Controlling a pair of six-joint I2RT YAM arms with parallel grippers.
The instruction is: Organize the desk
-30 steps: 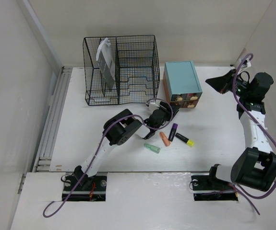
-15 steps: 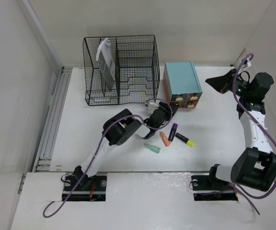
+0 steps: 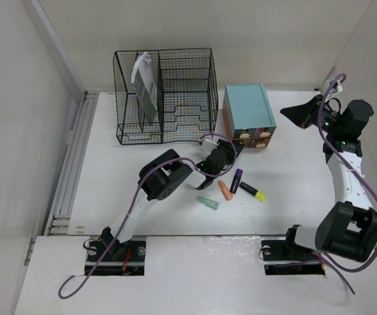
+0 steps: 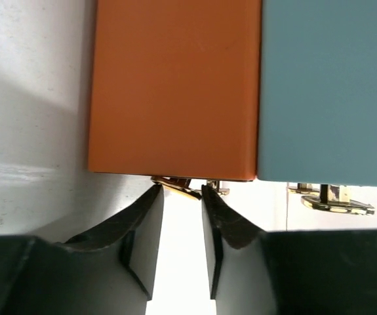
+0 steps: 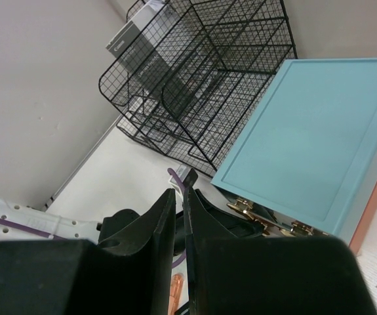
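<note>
The white desk (image 3: 109, 190) holds a teal-topped drawer box (image 3: 248, 105) with orange sides and brass handles. My left gripper (image 3: 231, 149) is at the box's lower front left corner. In the left wrist view (image 4: 180, 193) its narrow-set jaws are still part open at a brass drawer handle (image 4: 175, 186), under the box's orange side (image 4: 175, 85). My right gripper (image 3: 286, 113) hangs raised to the right of the box, shut and empty. In the right wrist view (image 5: 179, 197) it looks down on the box (image 5: 306, 138).
Several highlighters lie in front of the box: orange (image 3: 225, 190), purple (image 3: 237, 180), yellow-tipped black (image 3: 252, 191) and green (image 3: 208, 203). A black wire-mesh file rack (image 3: 165, 95) with a grey booklet (image 3: 145, 88) stands at the back left. Walls enclose the desk.
My left gripper has drawn back slightly toward the near left at the box's front. The right arm has not moved.
</note>
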